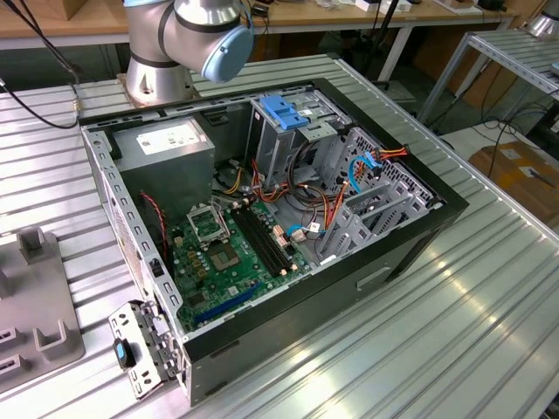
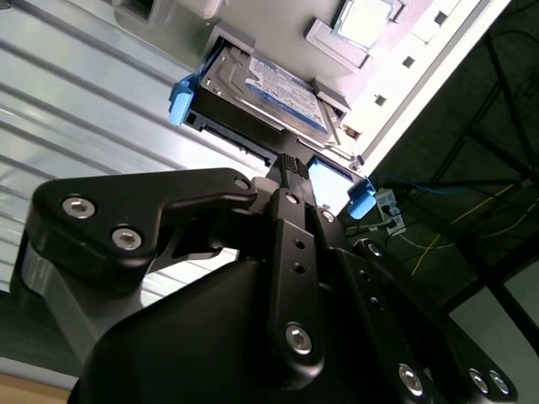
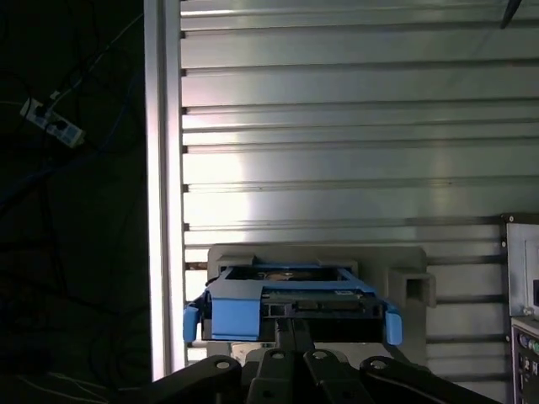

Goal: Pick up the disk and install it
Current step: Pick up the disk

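Disk (image 3: 286,293) sits in a grey holder (image 3: 406,271) on the ribbed metal table (image 3: 337,126), close to the table's edge, with dark floor and cables beyond that edge. In the second wrist view the disk's (image 2: 271,91) blue-and-white label faces sideways, and the blue rail frame runs along both long sides and ends in a tab at each near corner. Gripper (image 2: 290,165) is lined up on the disk's near edge, at the connector end. Its 2 thin fingers (image 2: 285,172) are drawn together with no gap visible between them. The tips are just at that edge, but I cannot tell whether they touch it; nothing is seen pinched between them. The first wrist view shows the same gripper (image 3: 291,325) centred above the disk, between the 2 blue tabs. The disk stands upright in the holder, not lifted. Exterior view: the arm's base (image 1: 157,74) stands on the table behind an open computer case (image 1: 410,240) lying on its side. Inside are a green motherboard (image 1: 218,262), a grey power-supply box (image 1: 166,144) and a light-blue bracket (image 1: 284,112) on top of the drive cage.
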